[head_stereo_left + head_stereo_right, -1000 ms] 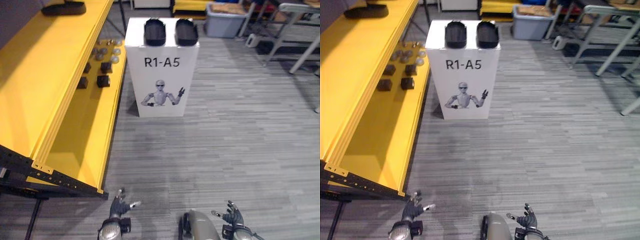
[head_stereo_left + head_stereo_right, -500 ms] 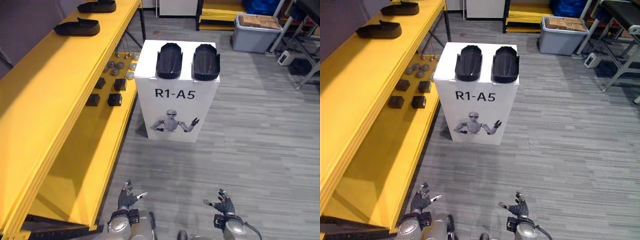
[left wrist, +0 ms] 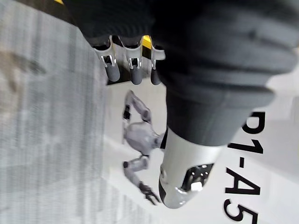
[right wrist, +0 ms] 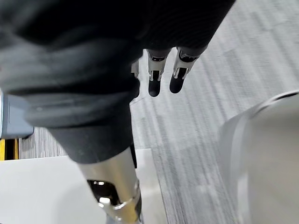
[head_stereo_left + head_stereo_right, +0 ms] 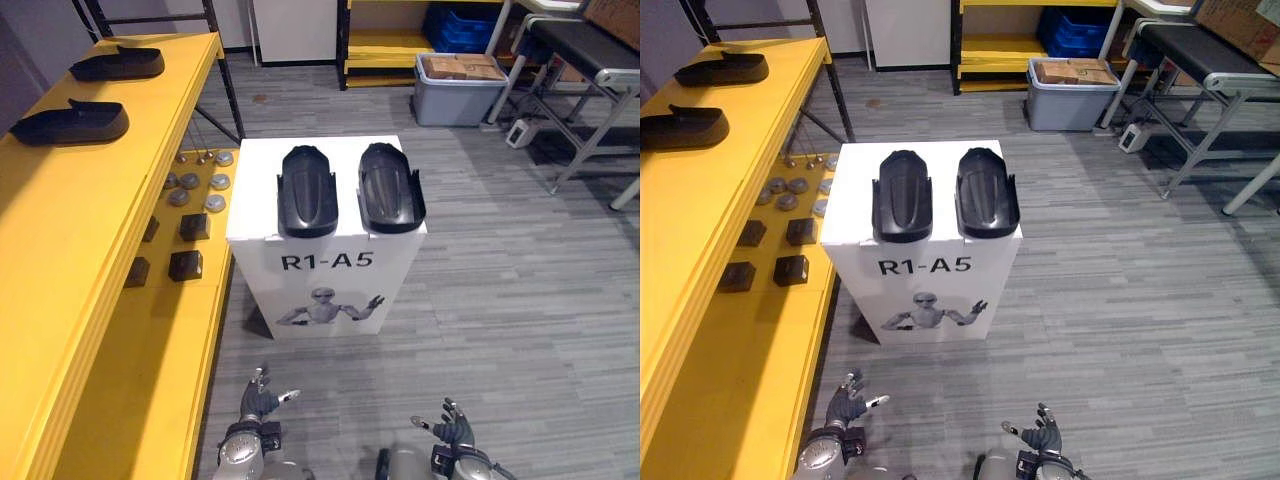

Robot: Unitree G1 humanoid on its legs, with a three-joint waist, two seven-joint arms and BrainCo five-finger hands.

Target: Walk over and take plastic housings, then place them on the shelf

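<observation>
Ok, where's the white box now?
The white box stands centre in the eye views, right of the yellow shelf, two black housings on top.

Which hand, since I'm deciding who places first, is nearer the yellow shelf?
Left. The left hand hangs open just beside the yellow shelf, off its lower board. The right hand hangs open farther out, past the right edge of the white box.

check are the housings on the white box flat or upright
Flat: left housing and right housing lie side by side atop the white box.
</observation>
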